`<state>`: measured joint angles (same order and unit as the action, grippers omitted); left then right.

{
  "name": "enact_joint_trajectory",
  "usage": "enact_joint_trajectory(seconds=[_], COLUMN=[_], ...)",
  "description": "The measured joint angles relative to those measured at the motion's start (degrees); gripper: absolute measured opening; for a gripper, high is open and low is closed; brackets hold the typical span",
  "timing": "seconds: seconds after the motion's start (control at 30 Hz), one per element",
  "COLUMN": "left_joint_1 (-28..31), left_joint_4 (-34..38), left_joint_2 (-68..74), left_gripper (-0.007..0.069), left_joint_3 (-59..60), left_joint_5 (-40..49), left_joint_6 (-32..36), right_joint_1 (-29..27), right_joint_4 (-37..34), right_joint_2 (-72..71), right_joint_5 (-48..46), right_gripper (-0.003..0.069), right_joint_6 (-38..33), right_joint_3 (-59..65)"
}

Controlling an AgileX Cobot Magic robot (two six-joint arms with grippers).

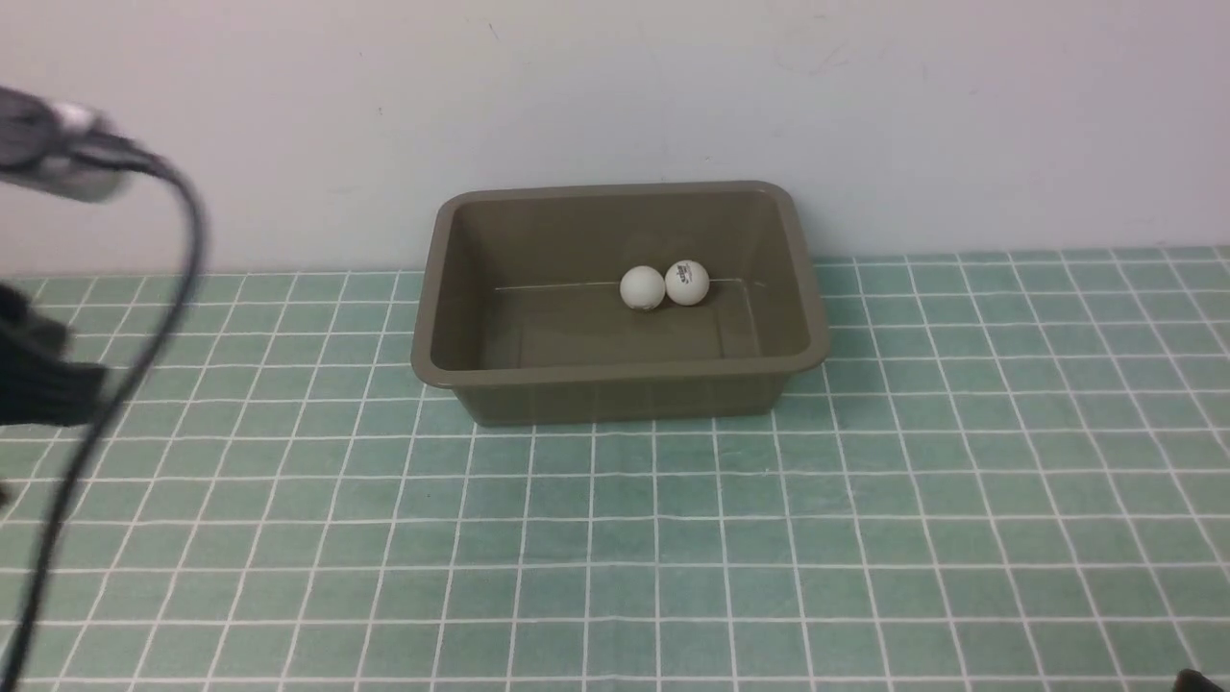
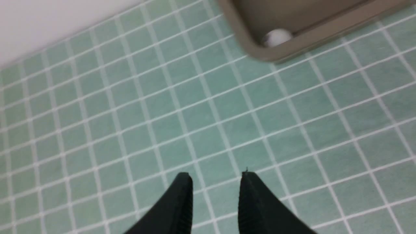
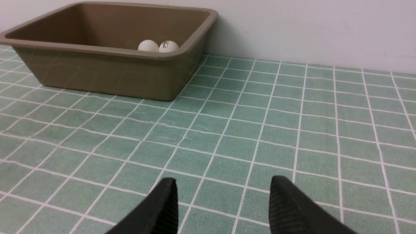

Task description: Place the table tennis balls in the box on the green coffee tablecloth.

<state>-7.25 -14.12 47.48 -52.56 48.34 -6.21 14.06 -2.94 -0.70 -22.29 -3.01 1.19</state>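
Left gripper (image 2: 216, 177): two black, ribbed, tapering fingers parted with a clear gap, nothing between them, hanging above bare cloth near one corner of the box.
Left arm (image 1: 43, 384): a blurred dark shape at the left edge of the front view, with a black cable (image 1: 183, 279) looping down past it.
Right gripper (image 3: 224, 185): fingers spread apart and empty, low over the cloth, well away from the box; touching nothing that I can see.
Box (image 1: 615, 380): olive-brown plastic tub, rectangular with rounded corners, a flared rim and sloping walls, smooth and faintly glossy; it stands upright on the cloth close to the pale wall (image 1: 615, 96).
Ball one (image 1: 642, 287): plain white, smooth and round, on the box floor near the back wall.
Ball two (image 1: 687, 282): white with a small dark printed mark facing us, right beside ball one and touching it.
Ball count: at least three inside the box; the left wrist view catches only one pale blurred ball past the rim.
Tablecloth (image 1: 865, 538): flat teal-green cloth crossed by thin white lines into squares, faintly mottled, spread across the whole surface under the box.
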Motion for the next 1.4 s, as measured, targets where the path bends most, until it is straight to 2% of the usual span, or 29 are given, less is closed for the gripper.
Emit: enact_joint_trajectory(seconds=[0.27, 0.5, 0.6, 0.83, 1.4], left_joint_1=[8.4, 9.3, 9.3, 9.3, 9.3], left_joint_4=[2.0, 3.9, 5.3, 6.7, 6.9], left_joint_2=[-13.2, -23.7, -27.3, -34.6, -48.1], left_gripper=[0.0185, 0.0185, 0.0185, 0.0185, 0.0185], left_joint_3=[15.7, 33.5, 39.2, 45.8, 49.9], left_joint_5=[-8.8, -22.5, -25.7, -26.4, -23.3], left_joint_6=[0.0, -0.1, -0.2, -0.2, -0.2], right_joint_1=[0.0, 0.0, 0.0, 0.0, 0.0], right_joint_4=[0.0, 0.0, 0.0, 0.0, 0.0], right_joint_2=[0.0, 0.0, 0.0, 0.0, 0.0], right_joint_5=[0.0, 0.0, 0.0, 0.0, 0.0], right_gripper=[0.0356, 0.0356, 0.0356, 0.0356, 0.0356], right_joint_6=[0.0, 0.0, 0.0, 0.0, 0.0], right_joint_3=[0.0, 0.0, 0.0, 0.0, 0.0])
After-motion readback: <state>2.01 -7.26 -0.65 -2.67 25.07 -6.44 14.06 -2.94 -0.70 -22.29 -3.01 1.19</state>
